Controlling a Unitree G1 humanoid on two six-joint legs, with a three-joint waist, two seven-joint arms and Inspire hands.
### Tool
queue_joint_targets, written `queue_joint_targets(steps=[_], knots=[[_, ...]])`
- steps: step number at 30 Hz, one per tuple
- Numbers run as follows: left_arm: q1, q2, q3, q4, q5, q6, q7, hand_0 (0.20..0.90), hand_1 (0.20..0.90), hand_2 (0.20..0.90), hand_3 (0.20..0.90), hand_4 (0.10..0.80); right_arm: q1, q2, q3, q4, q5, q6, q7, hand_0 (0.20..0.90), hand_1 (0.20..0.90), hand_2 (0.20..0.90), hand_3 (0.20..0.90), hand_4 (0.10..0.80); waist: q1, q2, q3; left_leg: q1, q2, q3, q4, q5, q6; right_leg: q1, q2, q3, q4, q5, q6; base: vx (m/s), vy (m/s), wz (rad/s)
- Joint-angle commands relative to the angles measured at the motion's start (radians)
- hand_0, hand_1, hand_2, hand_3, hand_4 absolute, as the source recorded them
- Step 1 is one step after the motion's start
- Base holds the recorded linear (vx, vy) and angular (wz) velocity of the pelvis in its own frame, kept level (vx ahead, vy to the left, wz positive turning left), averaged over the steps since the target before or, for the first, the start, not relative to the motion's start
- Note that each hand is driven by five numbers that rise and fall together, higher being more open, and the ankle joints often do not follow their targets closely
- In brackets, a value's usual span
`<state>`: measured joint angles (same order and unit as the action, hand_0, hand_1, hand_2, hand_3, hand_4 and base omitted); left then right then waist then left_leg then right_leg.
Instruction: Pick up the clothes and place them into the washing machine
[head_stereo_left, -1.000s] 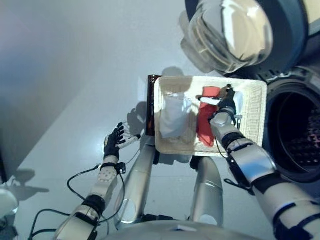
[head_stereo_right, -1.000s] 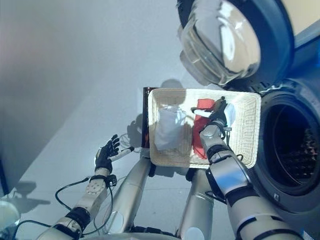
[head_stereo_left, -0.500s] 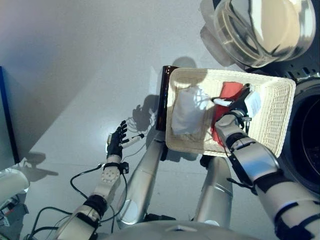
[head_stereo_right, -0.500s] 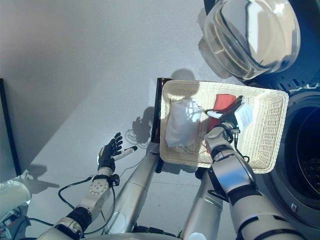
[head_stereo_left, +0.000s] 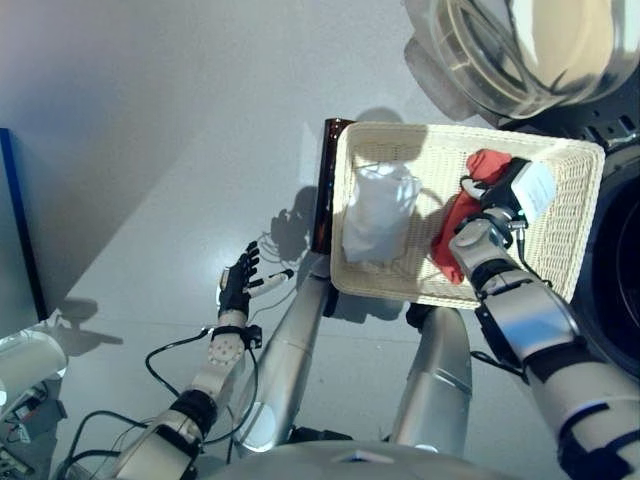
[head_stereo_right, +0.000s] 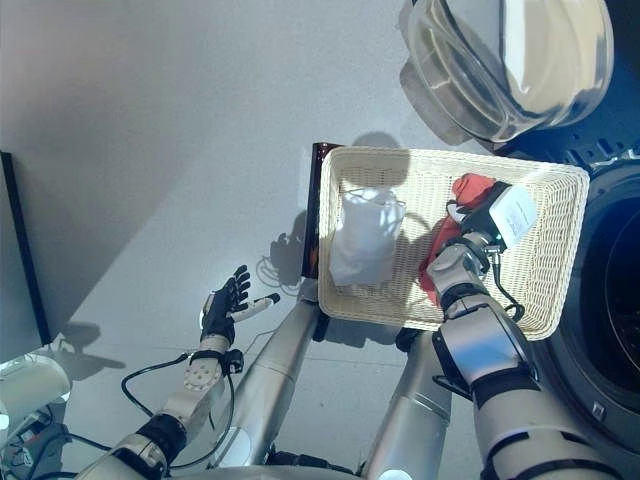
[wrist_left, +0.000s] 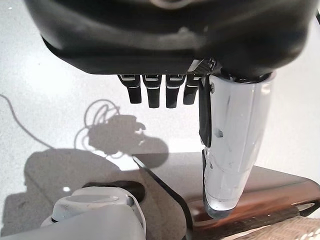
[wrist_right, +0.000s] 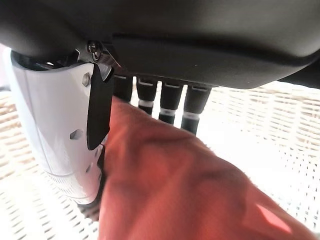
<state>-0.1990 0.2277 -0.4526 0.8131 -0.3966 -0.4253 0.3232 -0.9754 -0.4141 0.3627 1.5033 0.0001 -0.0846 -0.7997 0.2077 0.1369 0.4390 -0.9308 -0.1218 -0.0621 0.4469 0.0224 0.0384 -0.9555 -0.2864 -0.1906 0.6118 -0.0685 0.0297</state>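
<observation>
The red garment (head_stereo_left: 462, 215) lies in the right half of the white wicker basket (head_stereo_left: 565, 255), a crumpled strip whose long axis runs roughly from the basket's near edge toward its far wall, and the right hand (head_stereo_left: 497, 198) sits at its far end. In the right wrist view the cloth passes between the white-covered thumb and the row of fingers (wrist_right: 166, 104), which curl down onto it, so I judge this hand to be pinching the red garment (wrist_right: 175, 185) rather than resting above it. The washing machine drum opening (head_stereo_right: 622, 300) lies to the right of the basket, just past its right wall, so the carry should go rightward and over that wall. The right hand is plainly the nearer one; the left hand (head_stereo_left: 236, 287) hangs well apart over the floor, fingers relaxed and holding nothing. Count: two pieces of clothing in the basket, the red one and a pale grey-white garment (head_stereo_left: 378, 215) in the left half; one basket; one washer with its glass door (head_stereo_right: 500, 55) swung open above.
</observation>
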Motion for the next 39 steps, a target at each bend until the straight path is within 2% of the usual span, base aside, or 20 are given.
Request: queue_joint_targets(steps=[1,11,17,24,31,34,39], knots=[[0.038,-0.012,-0.003,-0.029,0.025,-0.050,0.019,0.900,0.900,0.900,0.900,0.800,0.081,0.019,0.018,0.015,-0.016,0.035,0.084,0.200,0.200,0.200,0.200,0.300,0.022,0.131,-0.005,-0.009,-0.039,0.026,-0.016,-0.041,-0.028,0.012,0.010,0.027,0.003,-0.007,0.017,0.000,0.000,0.00],[0.050,-0.009,-0.009,-0.020,0.028,-0.050,0.010,0.900,0.900,0.900,0.900,0.800,0.111,-0.010,-0.003,0.011,-0.017,0.020,0.068,0.200,0.200,0.200,0.200,0.300,0.008,0.127,-0.029,0.037,-0.025,0.038,-0.039,-0.042,-0.031,0.049,0.026,0.040,-0.028,0.000,0.018,0.008,-0.002,-0.04],[0.045,-0.012,-0.010,0.008,0.023,-0.050,0.013,0.900,0.900,0.900,0.900,0.800,0.128,-0.032,-0.063,-0.026,0.064,-0.032,0.062,0.200,0.200,0.200,0.200,0.300,-0.008,0.116,-0.042,0.093,-0.011,0.048,-0.089,-0.031,-0.038,0.097,0.039,0.047,-0.088,0.017,0.023,0.029,-0.002,-0.06],[0.030,-0.017,0.031,0.093,-0.004,-0.049,0.007,0.900,0.900,0.900,0.900,0.800,0.189,-0.047,-0.197,-0.118,0.302,-0.150,0.107,0.200,0.200,0.200,0.200,0.300,-0.049,0.089,-0.076,0.156,0.004,0.064,-0.127,-0.037,-0.043,0.157,0.066,0.067,-0.151,0.028,0.025,0.045,0.005,-0.12],[0.058,-0.008,0.062,0.079,-0.038,-0.050,-0.036,0.900,0.900,0.900,0.900,0.800,0.258,-0.041,-0.335,-0.212,0.586,-0.267,0.177,0.200,0.200,0.200,0.200,0.300,-0.086,0.080,-0.104,0.213,0.017,0.083,-0.165,-0.036,-0.050,0.212,0.086,0.086,-0.210,0.038,0.025,0.032,-0.002,-0.21],[0.064,-0.012,0.060,0.073,-0.068,-0.046,-0.063,0.900,0.900,0.900,0.900,0.800,0.319,0.020,-0.417,-0.310,0.834,-0.364,0.253,0.200,0.200,0.200,0.200,0.300,-0.104,0.084,-0.102,0.226,0.020,0.101,-0.184,-0.005,-0.046,0.224,0.095,0.088,-0.237,0.069,0.018,-0.087,0.013,-0.19],[0.077,-0.039,0.055,0.096,-0.126,-0.031,-0.102,0.900,0.900,0.900,0.900,0.800,0.467,0.140,-0.506,-0.587,1.059,-0.468,0.349,0.200,0.200,0.200,0.200,0.300,-0.142,0.092,-0.107,0.272,0.025,0.118,-0.207,-0.007,-0.046,0.253,0.108,0.105,-0.257,0.068,0.020,0.022,0.015,-0.22]])
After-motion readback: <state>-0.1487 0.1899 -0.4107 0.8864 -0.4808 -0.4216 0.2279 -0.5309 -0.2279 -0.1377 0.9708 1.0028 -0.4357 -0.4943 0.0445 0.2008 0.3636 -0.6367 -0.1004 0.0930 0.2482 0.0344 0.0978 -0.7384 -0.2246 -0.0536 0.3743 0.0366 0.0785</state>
